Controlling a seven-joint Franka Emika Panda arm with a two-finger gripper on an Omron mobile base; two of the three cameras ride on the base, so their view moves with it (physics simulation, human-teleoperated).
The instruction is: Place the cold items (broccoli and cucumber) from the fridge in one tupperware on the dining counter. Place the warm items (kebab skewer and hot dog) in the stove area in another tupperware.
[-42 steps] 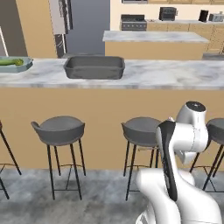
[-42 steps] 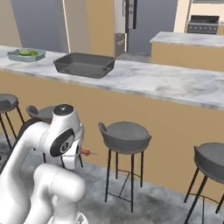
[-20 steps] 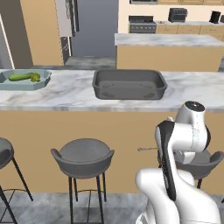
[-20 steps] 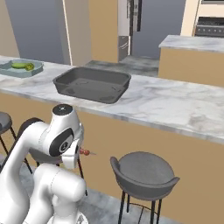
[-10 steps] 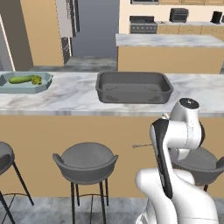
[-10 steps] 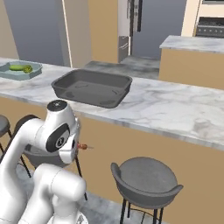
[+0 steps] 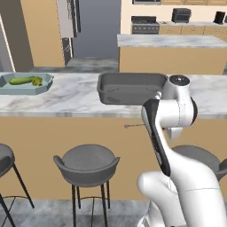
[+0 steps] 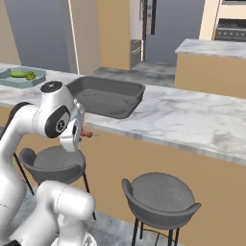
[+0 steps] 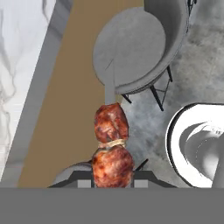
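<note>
Two glossy chunks of browned, charred-looking meat sat threaded on the kebab skewer [image 9: 111,148], its thin pale stick running out past them in the hand view. The gripper [image 9: 113,174] was clenched on the skewer at its lower chunk, the dark finger tips just showing on either side. From the right base view the skewer [image 8: 89,135] poked out sideways from the white arm, below the edge of the dining counter [image 8: 192,120] and above a bar stool [image 8: 50,166]; from the left base view only its thin metal-grey tip [image 7: 133,126] stuck out in front of the tan counter face.

The counter top was veined grey-white marble with a flat, squared edge. On it lay a dark grey tupperware [image 7: 128,87] — a shallow rectangular tub with rounded corners and a matte finish, nothing inside that could be seen. Well apart from it, toward the left end of the counter, sat a pale blue-grey tupperware [image 7: 24,84] with angled corners, holding a long smooth green cucumber [image 7: 21,80] and, touching its end, a small knobbly green broccoli [image 7: 37,81].

Stools stood along the counter front, each a round, dished grey seat with a low curved back on thin black legs — one [image 7: 87,165] near the arm, another [image 8: 161,197] farther along. A tall grey fridge [image 7: 91,29] with smooth doors stood behind.
</note>
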